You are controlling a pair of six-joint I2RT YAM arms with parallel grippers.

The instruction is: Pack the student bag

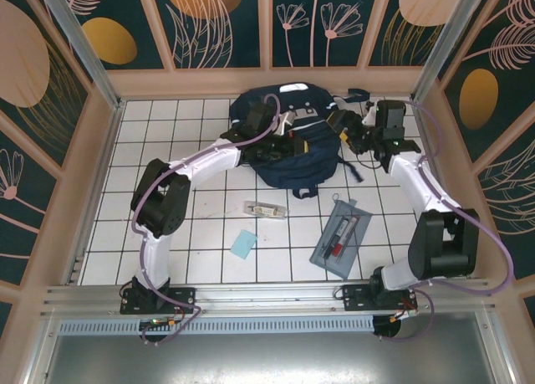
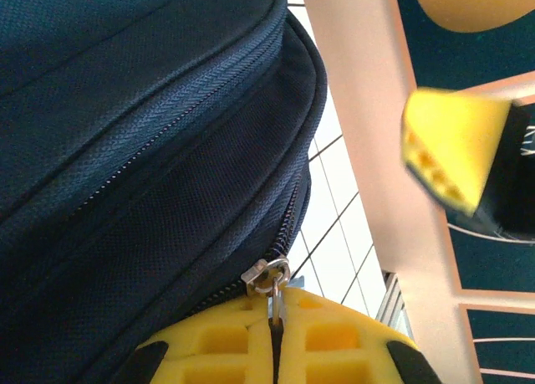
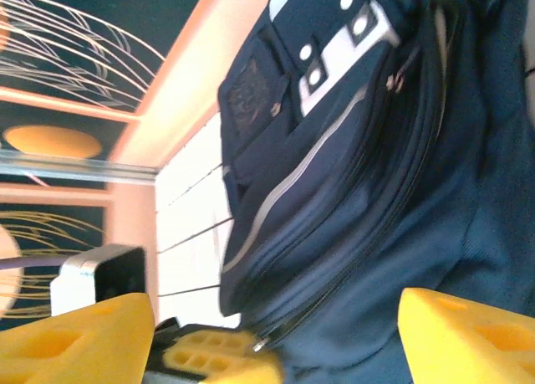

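Observation:
The navy student bag [image 1: 294,168] lies at the back of the tiled table, its white stripes and grey buckle patches facing the right wrist camera [image 3: 334,58]. My left gripper [image 2: 274,307] is shut on the metal zipper pull [image 2: 272,277] at the end of a zip along the bag's side. From above, this gripper [image 1: 282,147] rests on top of the bag. My right gripper [image 3: 276,342] is open, with its yellow fingers [image 3: 468,334] spread wide just beside the bag's right flank [image 1: 344,126] and nothing between them. One of those yellow fingers [image 2: 456,154] hangs blurred to the right of the zipper pull.
A grey transparent pencil case [image 1: 341,238] lies in front of the bag on the right. A small flat pale item [image 1: 266,208] and a light blue card [image 1: 243,243] lie mid-table. A dark strap [image 1: 355,168] trails off the bag. Wooden walls [image 1: 92,166] enclose the table.

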